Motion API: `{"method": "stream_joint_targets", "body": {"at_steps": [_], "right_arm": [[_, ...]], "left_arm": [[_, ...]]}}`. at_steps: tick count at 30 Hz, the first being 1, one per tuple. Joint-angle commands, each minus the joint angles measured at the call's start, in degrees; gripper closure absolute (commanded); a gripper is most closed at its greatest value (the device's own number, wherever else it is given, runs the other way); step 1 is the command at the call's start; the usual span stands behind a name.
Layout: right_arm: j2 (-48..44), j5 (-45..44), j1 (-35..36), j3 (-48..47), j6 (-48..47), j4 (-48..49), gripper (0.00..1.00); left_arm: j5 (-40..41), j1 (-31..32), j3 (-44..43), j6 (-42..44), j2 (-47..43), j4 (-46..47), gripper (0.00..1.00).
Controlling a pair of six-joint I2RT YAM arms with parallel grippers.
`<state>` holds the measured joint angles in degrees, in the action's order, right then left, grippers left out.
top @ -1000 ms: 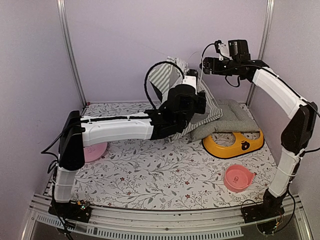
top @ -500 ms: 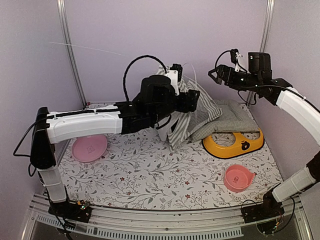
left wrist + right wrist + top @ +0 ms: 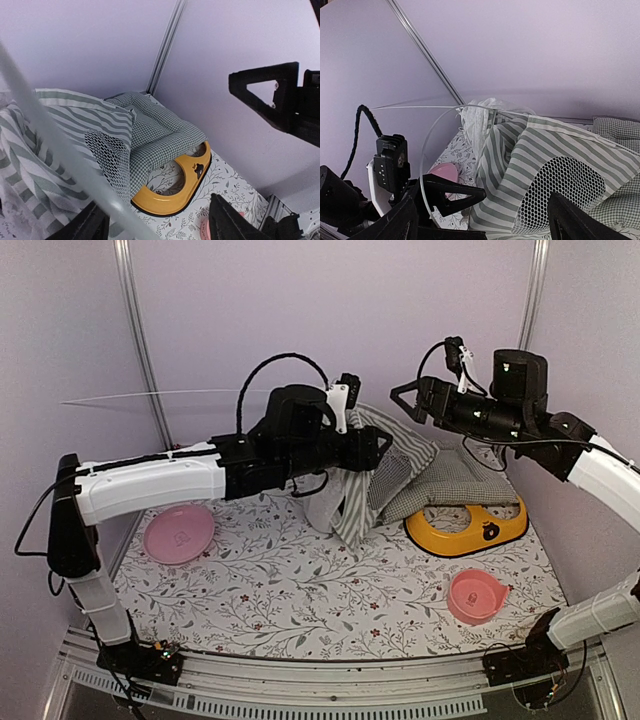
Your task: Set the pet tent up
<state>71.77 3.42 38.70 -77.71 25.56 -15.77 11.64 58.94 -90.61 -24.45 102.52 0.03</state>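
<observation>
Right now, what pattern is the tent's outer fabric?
Grey-green and white stripes on the pet tent. The right wrist view shows it best.

Pet tent partly hidden (by left arm).

This is a robotics lab test cell rather than a home. Plain lilac wall panels set between aluminium posts box in a small worktop covered with a floral cloth. Two robot arms are bolted to a slotted metal rail, and the pet tent and a pink bowl sit on the worktop.
</observation>
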Motion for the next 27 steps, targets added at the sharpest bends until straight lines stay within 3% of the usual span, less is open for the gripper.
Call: {"method": "stream_joint_targets", "body": {"at_steps": [1,8,11,18,22,27], "right_arm": [[2.28,-1.77,0.85,-4.15,-2.14,2.65,0.09],[12.23,-0.50,3.27,-17.62,-6.91,-2.61,0.09],[14.51,-0.75,4.74,-20.54,-7.81,-3.22,0.09],[21.39,-1.95,7.00,-28.81,-9.79,-8.87,0.11],[25.74,-4.27,8.01,-33.93,-10.76,-13.21,0.21],[27.83,-5.91,8.51,-36.67,-11.12,-15.24,0.42]], "left_arm": [[-4.28,-1.25,-3.25,0.43,-2.79,-5.98,0.30],[-6.13,-2.42,-3.22,1.28,-6.40,-13.13,0.14],[-8.50,-3.44,-3.05,1.35,-7.30,-14.95,0.14],[-10.36,-4.74,0.95,0.66,-12.69,-17.53,0.23],[-8.40,-6.73,4.10,0.19,-17.87,-20.97,0.29],[-5.63,-12.02,5.28,0.33,-23.44,-27.09,0.34]]}}
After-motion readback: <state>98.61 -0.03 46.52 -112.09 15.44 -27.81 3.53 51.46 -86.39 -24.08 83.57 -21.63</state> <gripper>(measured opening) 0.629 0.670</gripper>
